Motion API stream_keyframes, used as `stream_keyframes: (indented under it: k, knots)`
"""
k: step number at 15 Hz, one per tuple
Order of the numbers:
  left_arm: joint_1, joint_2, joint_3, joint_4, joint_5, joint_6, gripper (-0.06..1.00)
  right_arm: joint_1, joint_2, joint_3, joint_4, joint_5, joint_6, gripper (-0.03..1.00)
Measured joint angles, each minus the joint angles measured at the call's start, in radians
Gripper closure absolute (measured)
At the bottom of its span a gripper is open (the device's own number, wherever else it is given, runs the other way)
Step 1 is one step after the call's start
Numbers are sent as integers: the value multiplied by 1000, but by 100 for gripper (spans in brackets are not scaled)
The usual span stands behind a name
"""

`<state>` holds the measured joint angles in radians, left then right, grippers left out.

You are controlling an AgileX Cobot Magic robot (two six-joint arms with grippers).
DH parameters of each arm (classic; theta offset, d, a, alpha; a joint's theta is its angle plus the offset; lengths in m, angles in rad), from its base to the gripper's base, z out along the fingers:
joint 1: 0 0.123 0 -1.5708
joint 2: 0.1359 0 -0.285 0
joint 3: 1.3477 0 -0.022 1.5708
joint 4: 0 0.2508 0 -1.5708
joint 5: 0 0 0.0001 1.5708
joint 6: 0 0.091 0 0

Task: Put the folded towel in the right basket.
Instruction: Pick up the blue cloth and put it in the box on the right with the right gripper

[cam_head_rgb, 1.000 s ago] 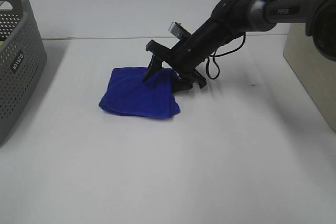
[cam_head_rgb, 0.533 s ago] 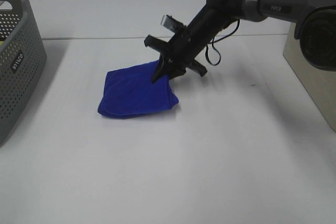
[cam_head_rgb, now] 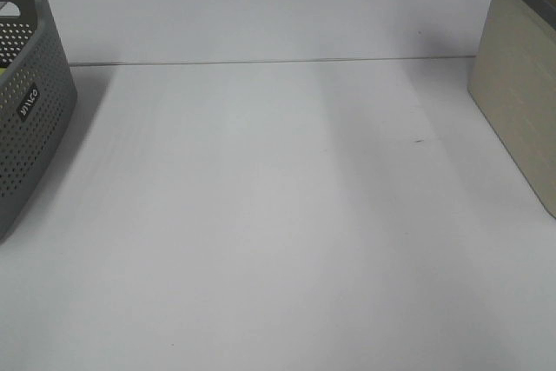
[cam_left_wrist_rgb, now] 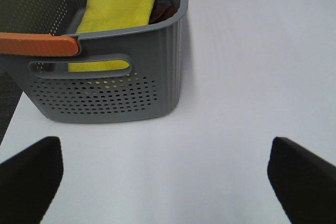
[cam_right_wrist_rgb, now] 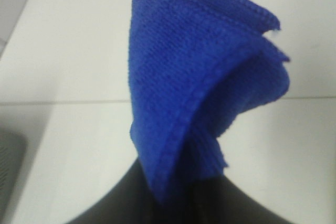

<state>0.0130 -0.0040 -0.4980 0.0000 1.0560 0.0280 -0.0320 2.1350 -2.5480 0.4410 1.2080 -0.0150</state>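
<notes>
The folded blue towel [cam_right_wrist_rgb: 199,77] hangs bunched in my right gripper [cam_right_wrist_rgb: 176,198], which is shut on its lower edge and holds it in the air above the white table. Neither the towel nor the right arm shows in the exterior high view. The right basket [cam_head_rgb: 519,84], beige with a dark rim, stands at the table's right edge. My left gripper [cam_left_wrist_rgb: 168,179] is open and empty, its dark fingertips [cam_left_wrist_rgb: 29,177] spread wide just in front of the grey basket.
A grey perforated basket [cam_head_rgb: 26,102] stands at the left edge. The left wrist view shows it [cam_left_wrist_rgb: 105,95] holding a folded yellow towel [cam_left_wrist_rgb: 113,11] and having a grey handle [cam_left_wrist_rgb: 37,44]. The white table [cam_head_rgb: 278,215] lies between the two baskets.
The right arm has lifted the blue towel off the table, and both have left the exterior high view. The spot where the towel lay is bare.
</notes>
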Motion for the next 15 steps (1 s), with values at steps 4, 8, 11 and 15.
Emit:
stream_keyframes:
  k: [4, 8, 11, 15]
  knots:
    - [0, 0, 0, 0, 0, 0, -4, -186, -78, 4, -218, 4, -18, 85]
    - [0, 0, 0, 0, 0, 0, -4, -235, -78, 190, -271, 10, -18, 85]
    - [0, 0, 0, 0, 0, 0, -4, -235, -77, 411, -363, 16, 22, 83]
    - [0, 0, 0, 0, 0, 0, -4, -235, -77, 489, -441, 15, 38, 6]
